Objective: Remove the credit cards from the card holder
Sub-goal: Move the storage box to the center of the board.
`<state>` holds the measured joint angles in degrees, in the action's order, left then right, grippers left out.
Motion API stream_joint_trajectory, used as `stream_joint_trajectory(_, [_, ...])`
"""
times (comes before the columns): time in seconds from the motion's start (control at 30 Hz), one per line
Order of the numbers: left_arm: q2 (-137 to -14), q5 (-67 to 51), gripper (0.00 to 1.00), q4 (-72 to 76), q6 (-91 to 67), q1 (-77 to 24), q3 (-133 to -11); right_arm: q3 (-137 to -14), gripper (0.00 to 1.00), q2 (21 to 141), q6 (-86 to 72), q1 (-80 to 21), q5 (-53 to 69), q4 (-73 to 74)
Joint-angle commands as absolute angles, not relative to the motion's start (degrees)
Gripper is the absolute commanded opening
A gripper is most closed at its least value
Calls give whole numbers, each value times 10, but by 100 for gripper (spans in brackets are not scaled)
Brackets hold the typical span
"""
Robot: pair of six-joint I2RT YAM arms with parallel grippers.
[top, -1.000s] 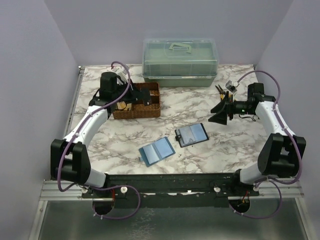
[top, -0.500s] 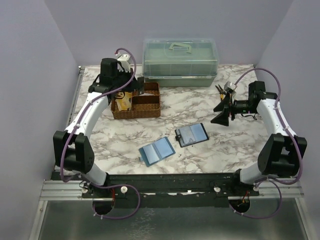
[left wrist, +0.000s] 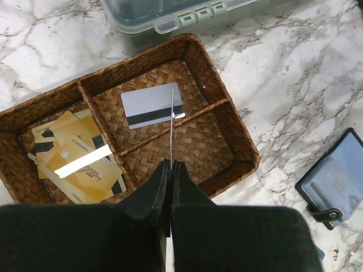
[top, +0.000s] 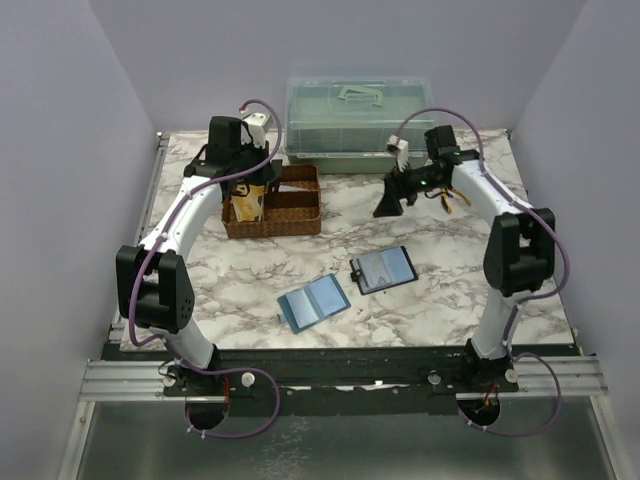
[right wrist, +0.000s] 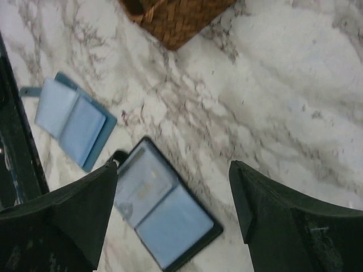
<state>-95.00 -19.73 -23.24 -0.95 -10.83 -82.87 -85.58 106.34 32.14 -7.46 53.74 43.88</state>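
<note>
1. While it hangs above the brown woven wicker basket (left wrist: 233, 119), the left gripper (left wrist: 171, 167) is clenched on a thin card (left wrist: 172, 122) seen edge-on.
2. A grey card (left wrist: 152, 106) with a black stripe lies in one of the basket's two smaller compartments, and yellow cards (left wrist: 76, 161) fill the larger one.
3. The right gripper (right wrist: 173, 168) is released, its jaws wide and holding nothing, above the white marble table (right wrist: 295, 102).
4. The small black bifold card holder (right wrist: 164, 212) lies open on the table with its blue-grey inside up. It is beside the light-blue flat folder (right wrist: 72, 122) and apart from the basket.
</note>
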Motion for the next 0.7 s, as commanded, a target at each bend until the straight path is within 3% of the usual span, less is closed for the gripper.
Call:
stream_joint_trajectory(0.0, [-919,-158,0,-245,16,-105,-813,-981,85,1155,153,-150,444,384])
stream_joint_trajectory(0.3, [-800,-65,0,-236,3,-105,-716,-1194,83,1325,-142,-262,256,316])
stream_joint_trajectory(0.43, [-757,-55,0,-233,-17,-105,-688,-1263,77,1370,-170,-296,172,300])
stream_joint_trajectory(0.57, [-725,-54,0,-233,-15,-105,-671,-1245,65,1372,-220,-307,105,284])
stream_joint_trajectory(0.67, [-708,-57,0,-233,-19,-105,-661,-1214,63,1364,-251,-311,64,276])
